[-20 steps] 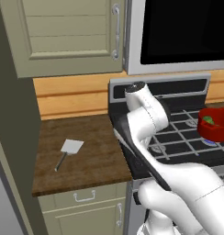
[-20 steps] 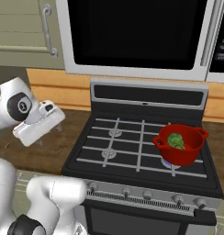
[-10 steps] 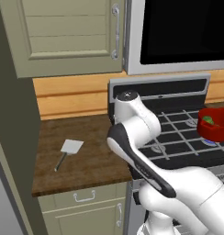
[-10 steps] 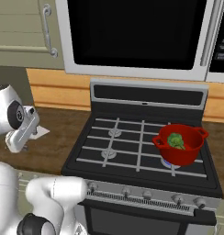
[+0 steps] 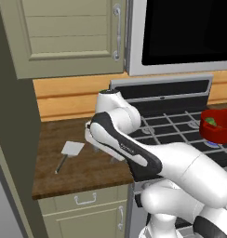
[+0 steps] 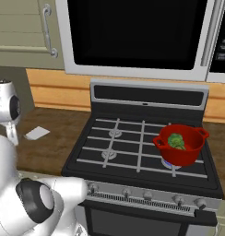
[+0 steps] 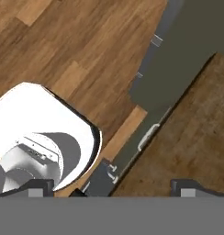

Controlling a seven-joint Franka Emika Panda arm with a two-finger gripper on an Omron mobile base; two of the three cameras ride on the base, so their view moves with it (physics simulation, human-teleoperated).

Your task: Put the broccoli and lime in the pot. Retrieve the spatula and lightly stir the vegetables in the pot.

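The red pot (image 6: 182,146) stands on the stove's front right burner, also seen at the right edge as the pot (image 5: 218,128). The dark green broccoli (image 6: 177,141) lies inside it; I cannot make out the lime apart from that green. The spatula (image 5: 70,149) lies flat on the wooden counter left of the stove, pale blade toward the wall, dark handle toward the front edge; its blade also shows as the spatula (image 6: 37,133). My gripper (image 5: 105,148) hangs over the counter just right of the spatula, not touching it. In the hand view the gripper (image 7: 114,186) is open with nothing between its tips.
The black stove (image 6: 133,147) with grey grates fills the middle, a microwave (image 6: 137,32) above it. A tall cabinet side (image 5: 13,130) walls off the counter's left end. Upper cabinets (image 5: 69,37) hang over the counter. The hand view looks past the counter's front edge (image 7: 187,137) to the wooden floor (image 7: 77,50).
The arm has swung left, away from the stove, and the hand has come down over the counter beside the spatula. Pot and spatula have not moved.
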